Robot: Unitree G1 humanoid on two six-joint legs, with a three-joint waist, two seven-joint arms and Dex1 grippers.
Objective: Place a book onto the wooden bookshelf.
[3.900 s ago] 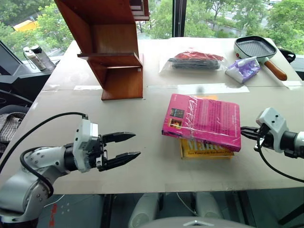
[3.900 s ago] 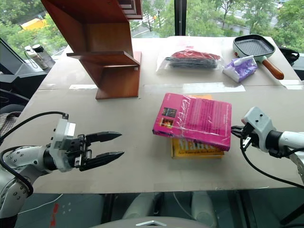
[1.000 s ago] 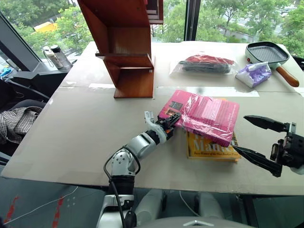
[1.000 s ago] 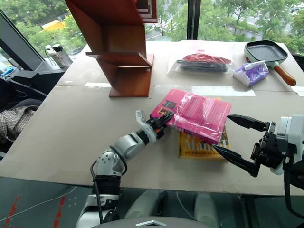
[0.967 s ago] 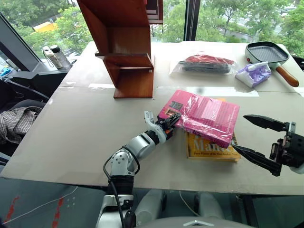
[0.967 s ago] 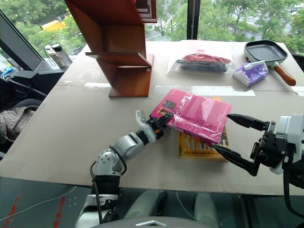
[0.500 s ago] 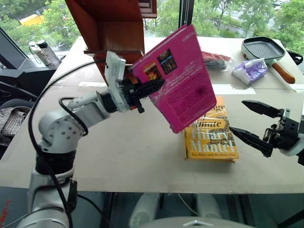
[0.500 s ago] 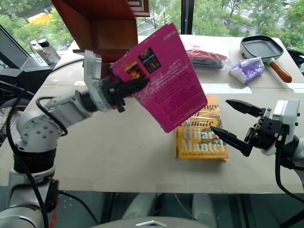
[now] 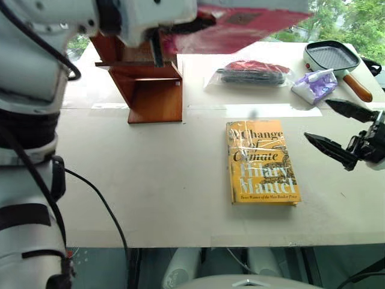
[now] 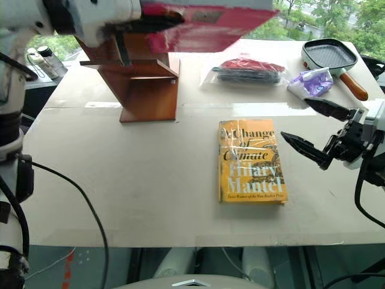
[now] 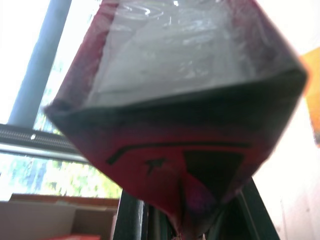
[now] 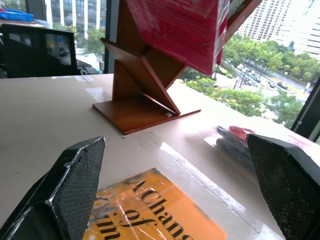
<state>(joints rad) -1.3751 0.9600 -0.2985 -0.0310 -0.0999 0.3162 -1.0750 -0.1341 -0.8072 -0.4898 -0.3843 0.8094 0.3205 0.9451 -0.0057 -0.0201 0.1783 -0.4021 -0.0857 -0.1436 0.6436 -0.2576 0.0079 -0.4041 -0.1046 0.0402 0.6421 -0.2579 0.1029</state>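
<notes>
The wooden bookshelf (image 9: 147, 78) stands at the far left of the table (image 9: 150, 180), and the book (image 9: 240, 21) now hangs high beside its upper part, where half a second ago it was tilted up at mid-height over the table; the lift is done and, as I judge it, only the slide onto a shelf remains; the book is held on edge, its long axis running across the view, free end pointing right; the left gripper (image 9: 174, 27) is clamped on its near end; the right gripper (image 9: 337, 129) has risen slightly, jaws spread wide and empty, beside the yellow book (image 9: 261, 161).
</notes>
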